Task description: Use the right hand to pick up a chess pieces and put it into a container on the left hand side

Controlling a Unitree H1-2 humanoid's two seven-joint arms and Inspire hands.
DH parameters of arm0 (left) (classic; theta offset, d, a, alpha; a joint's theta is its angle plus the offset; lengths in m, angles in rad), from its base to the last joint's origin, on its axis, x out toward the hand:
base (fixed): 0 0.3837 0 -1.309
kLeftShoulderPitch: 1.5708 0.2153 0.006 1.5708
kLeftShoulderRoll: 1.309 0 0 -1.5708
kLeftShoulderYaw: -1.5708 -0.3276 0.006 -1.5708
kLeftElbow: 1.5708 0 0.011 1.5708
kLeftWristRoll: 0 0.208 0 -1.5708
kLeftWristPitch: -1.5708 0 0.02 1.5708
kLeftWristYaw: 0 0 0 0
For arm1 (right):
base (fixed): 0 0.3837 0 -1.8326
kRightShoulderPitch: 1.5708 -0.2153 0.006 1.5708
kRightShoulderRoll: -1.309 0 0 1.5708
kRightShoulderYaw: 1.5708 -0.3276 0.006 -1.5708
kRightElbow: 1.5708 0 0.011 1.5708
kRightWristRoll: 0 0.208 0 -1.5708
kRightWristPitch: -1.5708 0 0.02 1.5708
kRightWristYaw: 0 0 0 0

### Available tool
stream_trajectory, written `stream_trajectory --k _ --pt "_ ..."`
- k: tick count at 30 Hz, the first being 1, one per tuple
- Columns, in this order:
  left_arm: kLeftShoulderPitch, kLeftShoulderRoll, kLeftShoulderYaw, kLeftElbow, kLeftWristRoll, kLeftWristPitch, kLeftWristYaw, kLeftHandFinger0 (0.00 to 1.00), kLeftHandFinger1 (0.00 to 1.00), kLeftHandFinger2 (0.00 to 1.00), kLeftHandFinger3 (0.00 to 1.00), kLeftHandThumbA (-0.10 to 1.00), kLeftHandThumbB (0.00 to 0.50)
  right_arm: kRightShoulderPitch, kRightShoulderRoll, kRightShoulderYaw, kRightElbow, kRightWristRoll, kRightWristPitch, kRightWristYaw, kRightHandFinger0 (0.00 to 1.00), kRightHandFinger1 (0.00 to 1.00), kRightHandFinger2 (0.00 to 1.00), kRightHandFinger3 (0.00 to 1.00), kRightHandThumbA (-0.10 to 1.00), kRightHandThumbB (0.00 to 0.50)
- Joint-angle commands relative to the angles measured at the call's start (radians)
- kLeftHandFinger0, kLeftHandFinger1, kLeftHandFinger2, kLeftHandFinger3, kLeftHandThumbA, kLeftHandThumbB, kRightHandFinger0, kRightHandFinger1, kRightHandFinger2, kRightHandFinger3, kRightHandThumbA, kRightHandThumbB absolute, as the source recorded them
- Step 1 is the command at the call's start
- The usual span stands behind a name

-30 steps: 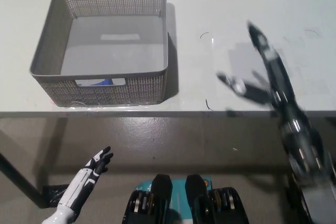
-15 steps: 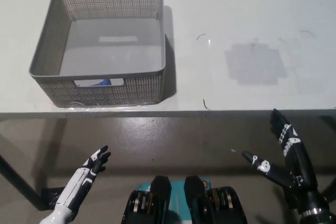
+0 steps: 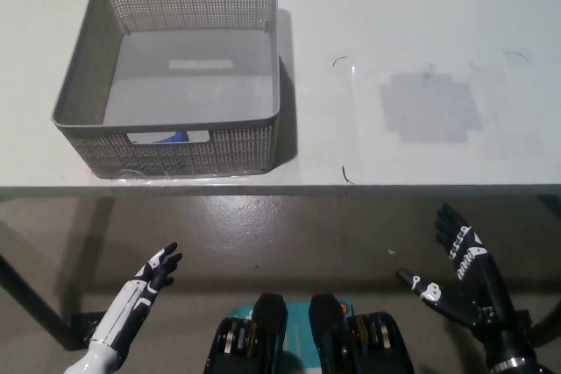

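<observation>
Plainly, the white desk (image 3: 421, 24) carries only the grey mesh basket (image 3: 83, 85) at its left, whose floor looks bare; no chess piece is visible anywhere, so no reach can be aimed. Both hands hang below the desk edge: black right hand (image 3: 460, 282) spread and empty, white left hand (image 3: 145, 291) with fingers apart.

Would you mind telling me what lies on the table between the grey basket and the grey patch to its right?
In the head view, only bare white table with thin dark curled marks separates the grey basket from the grey patch.
</observation>
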Motion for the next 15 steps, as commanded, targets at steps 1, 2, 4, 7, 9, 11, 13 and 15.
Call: stream_trajectory --k 1,2,4,7,9,11,13,15 --pt "-0.004 0.013 0.016 0.001 -0.015 -0.053 0.008 1.0 1.0 1.0 1.0 1.0 0.33 -0.035 0.0 -0.004 0.002 0.011 -0.034 0.021 1.0 1.0 1.0 1.0 1.0 0.198" --pt "-0.008 0.014 0.016 0.004 -0.015 -0.054 0.007 1.0 1.0 1.0 1.0 1.0 0.335 -0.038 -0.001 -0.005 0.005 0.003 -0.031 0.016 1.0 1.0 1.0 1.0 1.0 0.194" --pt "-0.01 0.014 0.016 -0.002 -0.011 -0.046 0.008 1.0 1.0 1.0 1.0 1.0 0.343 -0.041 -0.003 -0.007 0.01 0.0 -0.021 0.011 1.0 1.0 1.0 1.0 1.0 0.214" --pt "-0.015 0.009 0.017 -0.004 -0.012 -0.037 0.01 1.0 1.0 1.0 1.0 1.0 0.35 -0.05 -0.006 -0.011 0.018 0.005 -0.024 0.013 1.0 1.0 1.0 1.0 1.0 0.218" --pt "-0.019 0.007 0.017 -0.004 -0.011 -0.039 0.012 1.0 1.0 1.0 1.0 1.0 0.346 -0.058 -0.008 -0.012 0.023 -0.004 -0.025 0.007 1.0 1.0 1.0 1.0 1.0 0.219" --pt "-0.012 0.006 0.015 -0.007 -0.015 -0.04 0.007 1.0 1.0 1.0 1.0 1.0 0.364 -0.053 -0.012 -0.01 0.018 -0.017 -0.02 0.002 1.0 1.0 1.0 1.0 1.0 0.215" --pt "-0.01 0.006 0.016 -0.009 -0.014 -0.04 0.009 1.0 1.0 1.0 1.0 1.0 0.371 -0.051 -0.015 -0.006 0.01 -0.025 -0.011 0.003 1.0 1.0 1.0 1.0 1.0 0.201" --pt "-0.008 0.006 0.016 -0.011 -0.012 -0.035 0.01 1.0 1.0 1.0 1.0 1.0 0.377 -0.051 -0.013 -0.006 0.01 -0.021 -0.006 0.004 1.0 1.0 1.0 1.0 1.0 0.205"
